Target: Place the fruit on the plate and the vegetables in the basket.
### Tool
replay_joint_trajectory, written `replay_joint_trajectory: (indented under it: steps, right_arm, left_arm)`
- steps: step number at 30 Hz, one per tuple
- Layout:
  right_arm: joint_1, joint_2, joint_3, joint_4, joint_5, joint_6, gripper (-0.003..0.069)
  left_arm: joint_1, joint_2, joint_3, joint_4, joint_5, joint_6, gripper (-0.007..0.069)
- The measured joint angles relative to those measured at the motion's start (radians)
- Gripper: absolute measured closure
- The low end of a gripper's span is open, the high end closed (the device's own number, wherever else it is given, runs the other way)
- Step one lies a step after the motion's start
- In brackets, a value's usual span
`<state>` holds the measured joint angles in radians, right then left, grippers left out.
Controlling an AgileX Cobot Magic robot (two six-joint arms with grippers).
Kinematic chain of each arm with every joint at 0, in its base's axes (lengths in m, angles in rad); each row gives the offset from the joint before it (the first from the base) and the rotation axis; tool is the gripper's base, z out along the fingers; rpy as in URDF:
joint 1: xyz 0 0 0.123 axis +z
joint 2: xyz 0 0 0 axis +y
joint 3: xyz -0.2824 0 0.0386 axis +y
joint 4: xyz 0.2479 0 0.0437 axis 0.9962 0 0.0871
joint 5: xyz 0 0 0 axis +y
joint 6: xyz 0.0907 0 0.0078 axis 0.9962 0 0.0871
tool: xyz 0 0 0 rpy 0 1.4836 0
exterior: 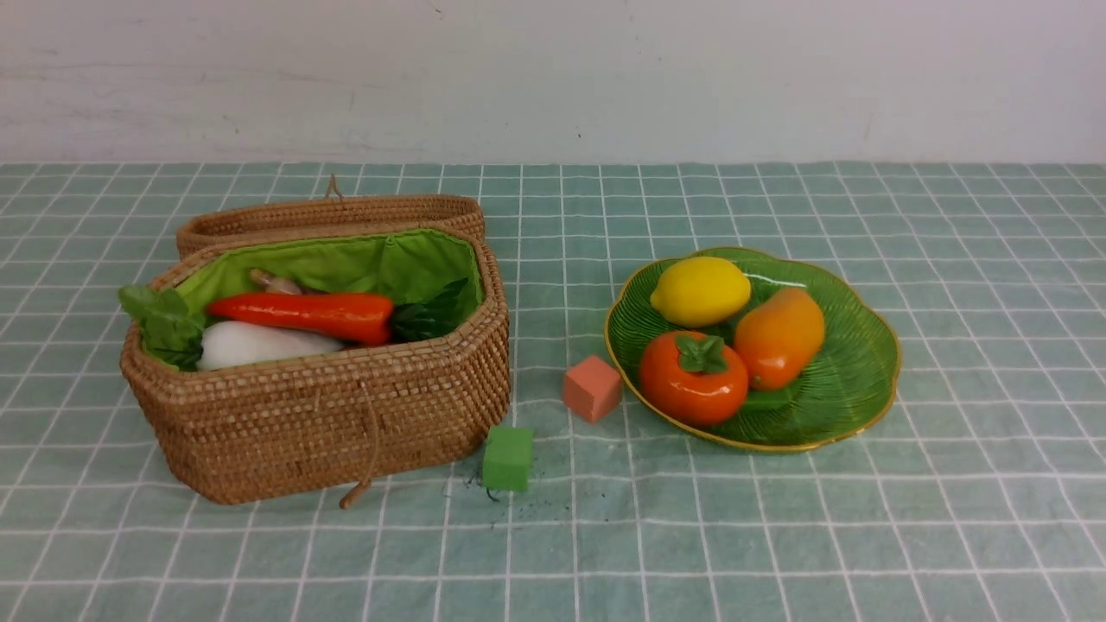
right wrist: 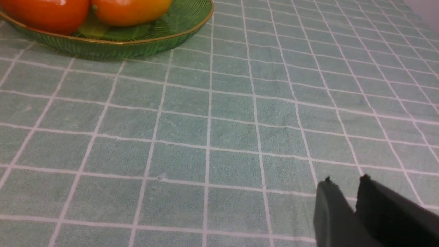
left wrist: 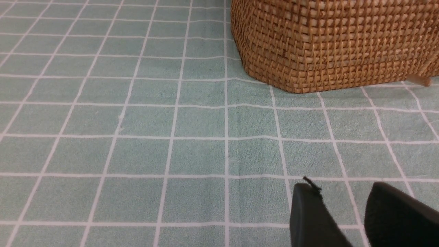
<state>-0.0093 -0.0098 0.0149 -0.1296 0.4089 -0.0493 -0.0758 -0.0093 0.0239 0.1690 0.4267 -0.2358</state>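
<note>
The green plate [exterior: 864, 380] holds the fruit: a yellow lemon [exterior: 700, 290], an orange mango [exterior: 779, 335] and a red persimmon [exterior: 694, 377]. The open wicker basket [exterior: 328, 423] holds the vegetables: a carrot [exterior: 302, 315], a white radish [exterior: 259, 344] and a brownish piece [exterior: 275, 280] behind them. Neither arm shows in the front view. My left gripper [left wrist: 339, 187] hangs open and empty over the cloth, short of the basket [left wrist: 336, 44]. My right gripper [right wrist: 346, 179] is open by a narrow gap, empty, away from the plate [right wrist: 137, 46], with the persimmon [right wrist: 44, 13] and mango [right wrist: 130, 10] at the view's edge.
A salmon-pink cube [exterior: 592, 389] lies against the plate's near-left rim. A small green cube [exterior: 508, 458] sits by the basket's front right corner. The basket's lid [exterior: 328, 216] lies folded back behind it. A checked green cloth [exterior: 778, 536] covers the table up to a white wall.
</note>
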Motion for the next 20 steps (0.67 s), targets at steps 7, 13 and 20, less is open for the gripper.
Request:
replay_joint_trajectory:
  steps: [7, 13, 20]
  right_arm:
    - [0.000, 0.000, 0.000, 0.000, 0.000, 0.000, 0.0523]
    - [0.000, 0.000, 0.000, 0.000, 0.000, 0.000, 0.0515]
    - [0.000, 0.000, 0.000, 0.000, 0.000, 0.000, 0.0511]
  left_arm:
    - [0.000, 0.000, 0.000, 0.000, 0.000, 0.000, 0.0386]
    - [0.000, 0.000, 0.000, 0.000, 0.000, 0.000, 0.0386]
    - [0.000, 0.000, 0.000, 0.000, 0.000, 0.000, 0.0386]
